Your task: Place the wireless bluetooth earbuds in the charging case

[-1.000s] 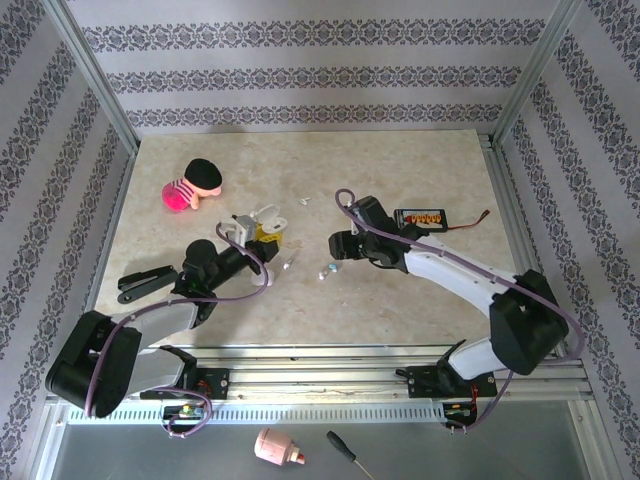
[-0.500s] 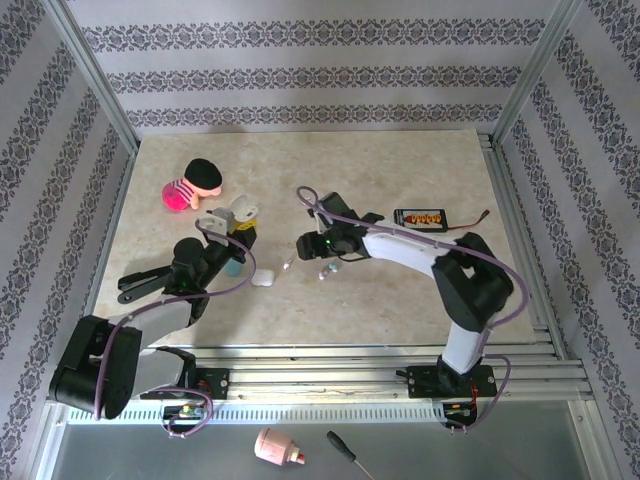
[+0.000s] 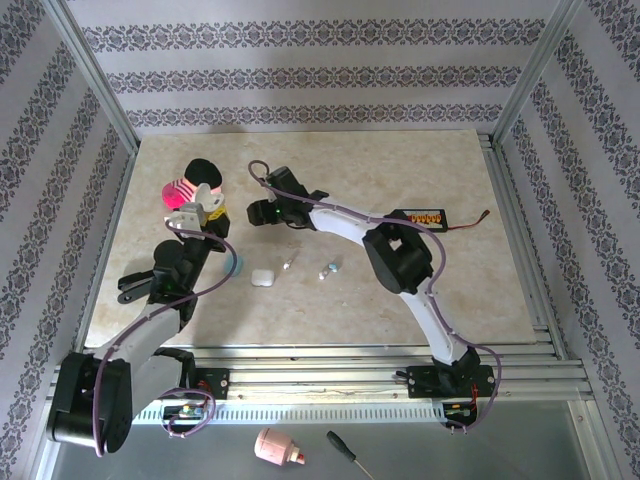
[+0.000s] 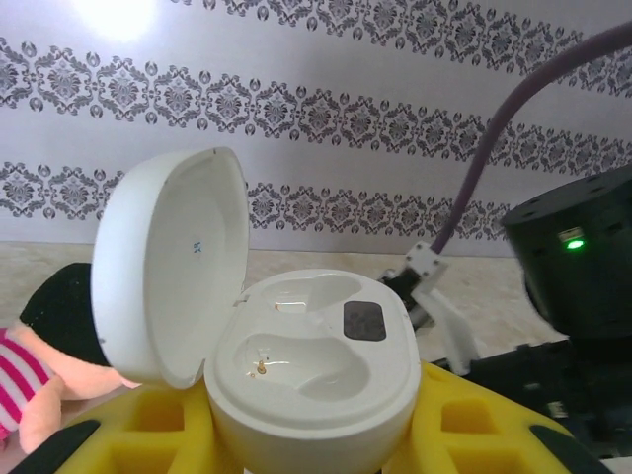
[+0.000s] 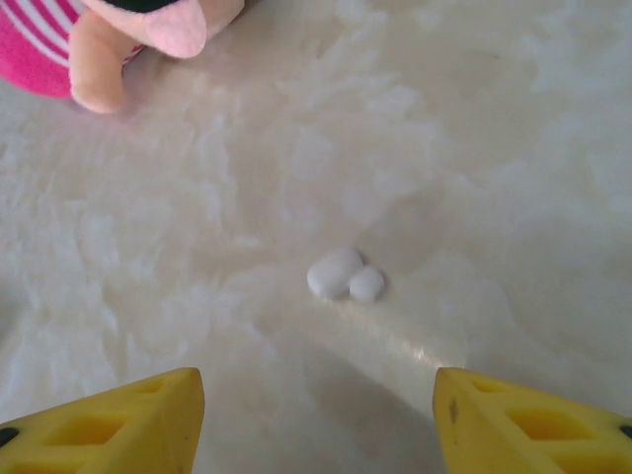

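My left gripper (image 4: 311, 434) is shut on a white charging case (image 4: 316, 365), its yellow fingers (image 4: 148, 425) on either side. The lid stands open to the left and both wells are empty. In the top view this gripper (image 3: 203, 212) hangs just in front of the pink plush. My right gripper (image 5: 316, 390) is open, low over the table, with a white earbud (image 5: 346, 276) lying a little beyond its fingertips. From above, the right gripper (image 3: 262, 212) is stretched far left. More earbuds lie mid-table, one white (image 3: 290, 262) and one pale blue (image 3: 328, 270).
A pink striped plush (image 3: 190, 185) sits at the back left, close to both grippers. A closed white case (image 3: 262, 278) lies mid-table and a pale blue one (image 3: 237, 265) shows beside my left arm. A black battery pack (image 3: 425, 216) lies to the right, a black clip (image 3: 135, 285) at the left edge.
My right arm has swung left across the table, from the middle to near the plush. My left gripper has carried the open case left and toward the back.
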